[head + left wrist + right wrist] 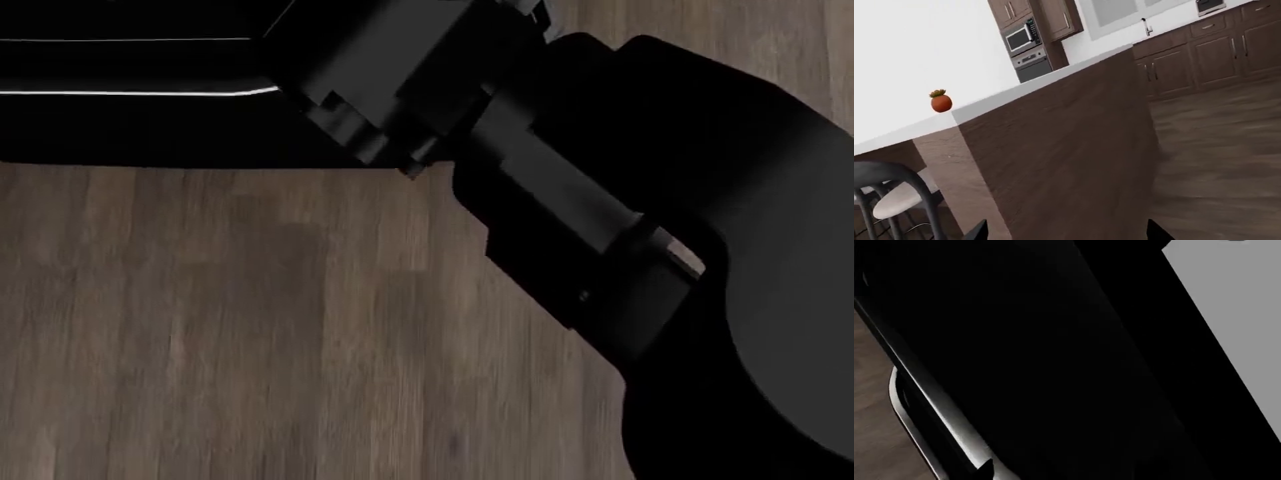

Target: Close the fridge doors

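— Where's the right gripper? I can only catch a dark sliver of 1 fingertip at the edge of its wrist camera.

— Same here. It sits right up against a glossy black fridge door, close by the long curved handle that runs down the panel's edge. Whether the jaws are apart or pinched on anything, I cannot tell; too little of them shows.

— And the left gripper?

— 2 dark fingertips poke in, set well apart, with nothing between them. It's spread wide and holding nothing, pointed at the dark wood side of the kitchen island.

— What else is out that way?

— A white countertop on the island with a small orange potted plant standing on it, a black-framed stool tucked beside the island, then a microwave over a wall oven, and brown cabinets along the far wall.

— From the head?

— Mostly the black right arm reaching up across the wooden floor toward the black fridge front, which fills the upper left with thin bright lines across it. Past the door panel, the right wrist view shows a pale grey surface. Whether the doors are fully shut, I cannot tell.
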`<state>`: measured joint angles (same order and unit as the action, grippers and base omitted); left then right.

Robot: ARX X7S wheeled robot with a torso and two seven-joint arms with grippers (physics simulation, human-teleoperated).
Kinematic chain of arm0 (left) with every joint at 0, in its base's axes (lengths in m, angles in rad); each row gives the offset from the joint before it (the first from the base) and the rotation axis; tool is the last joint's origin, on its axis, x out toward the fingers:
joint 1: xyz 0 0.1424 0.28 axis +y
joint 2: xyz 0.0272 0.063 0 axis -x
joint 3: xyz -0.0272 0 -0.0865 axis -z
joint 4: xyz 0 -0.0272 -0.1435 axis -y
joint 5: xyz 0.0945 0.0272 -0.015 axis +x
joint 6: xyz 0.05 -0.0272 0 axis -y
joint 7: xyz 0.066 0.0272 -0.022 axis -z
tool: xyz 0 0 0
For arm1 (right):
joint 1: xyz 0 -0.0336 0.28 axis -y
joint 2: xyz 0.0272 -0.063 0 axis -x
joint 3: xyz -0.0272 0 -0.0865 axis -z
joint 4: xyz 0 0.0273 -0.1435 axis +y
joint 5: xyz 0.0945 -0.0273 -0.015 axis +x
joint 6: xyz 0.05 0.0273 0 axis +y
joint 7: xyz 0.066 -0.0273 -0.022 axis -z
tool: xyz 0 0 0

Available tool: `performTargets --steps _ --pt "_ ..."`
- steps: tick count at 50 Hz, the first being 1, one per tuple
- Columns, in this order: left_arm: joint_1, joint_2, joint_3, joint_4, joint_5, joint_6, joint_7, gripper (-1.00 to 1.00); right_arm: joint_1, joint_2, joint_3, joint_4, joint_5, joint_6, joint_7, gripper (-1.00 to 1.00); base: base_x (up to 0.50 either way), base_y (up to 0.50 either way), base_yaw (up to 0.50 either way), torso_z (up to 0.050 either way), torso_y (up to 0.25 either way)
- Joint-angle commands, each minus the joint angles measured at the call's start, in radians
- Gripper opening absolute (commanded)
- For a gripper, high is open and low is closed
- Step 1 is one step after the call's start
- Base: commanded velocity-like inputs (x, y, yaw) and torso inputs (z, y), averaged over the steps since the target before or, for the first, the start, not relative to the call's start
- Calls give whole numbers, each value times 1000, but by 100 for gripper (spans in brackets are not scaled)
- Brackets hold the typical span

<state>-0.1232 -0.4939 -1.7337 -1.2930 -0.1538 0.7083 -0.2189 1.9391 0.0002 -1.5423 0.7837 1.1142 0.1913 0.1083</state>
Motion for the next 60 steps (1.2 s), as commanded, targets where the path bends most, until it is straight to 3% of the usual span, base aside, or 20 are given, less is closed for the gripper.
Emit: performTargets --steps 1,24,25,32,38,49,60 --pt "0 -4 -8 -7 3 0 4 100 19 0 -2 20 -11 -2 2 100 0 0 0 1 -250" --pt "-7 -6 -46 -6 -4 -29 58 100 20 0 -3 24 -30 11 14 100 37 13 30 3 -239" --pt "-10 -8 -63 -3 -35 -51 105 100 22 0 -2 23 -29 11 14 100 52 27 59 0 0" --pt "-13 10 -52 32 -16 -36 88 100 9 0 -3 4 -57 11 -4 100 39 29 52 -1 -2" --pt "-21 43 -46 115 -14 -82 82 100 11 0 -2 23 -48 6 -12 100 22 25 37 -21 248" --pt "-20 35 -45 91 -5 -54 76 100 37 0 7 -4 -2 5 41 100 -1 10 7 -21 247" --pt "-21 43 -44 113 -4 -61 72 100 13 318 53 -669 92 77 405 100 -5 0 0 -20 243"
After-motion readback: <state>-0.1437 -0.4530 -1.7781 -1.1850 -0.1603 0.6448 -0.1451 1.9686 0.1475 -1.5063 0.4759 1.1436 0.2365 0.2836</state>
